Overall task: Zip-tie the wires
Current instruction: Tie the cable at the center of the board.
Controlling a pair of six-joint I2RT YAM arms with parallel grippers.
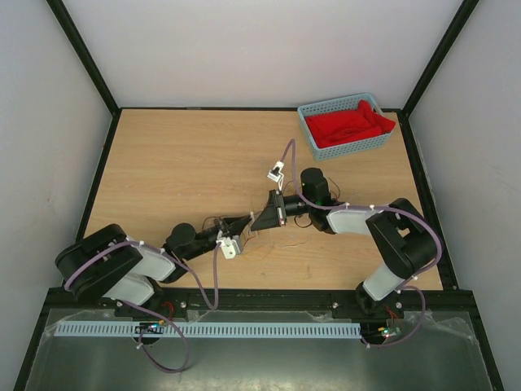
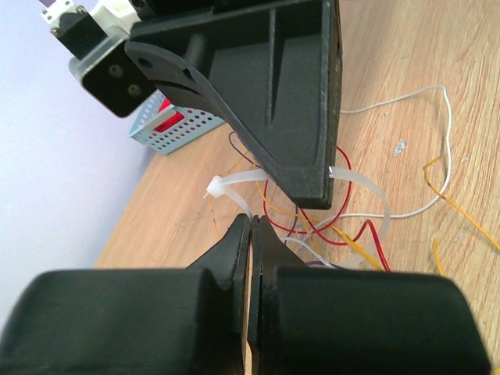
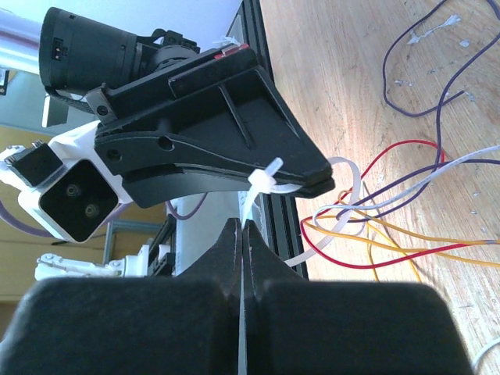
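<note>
A white zip tie [image 1: 254, 218] is stretched between my two grippers at the table's middle. My left gripper [image 2: 254, 220] is shut on its strap just below the head [image 2: 216, 187]. My right gripper [image 3: 241, 225] is shut on the strap end that runs up to the head [image 3: 266, 176]. The tie's loop [image 2: 380, 205] goes round the thin wires [image 2: 328, 226], red, orange, white and purple strands lying curled on the wood. They also show in the right wrist view [image 3: 391, 230]. The grippers' fingertips nearly touch, left [image 1: 242, 222] and right [image 1: 269, 213].
A blue basket [image 1: 309, 122] holding a red cloth [image 1: 352, 124] stands at the back right. A black frame rail [image 1: 269, 298] runs along the table's near edge. Loose wire ends trail on the wood [image 1: 301, 240] near the right arm.
</note>
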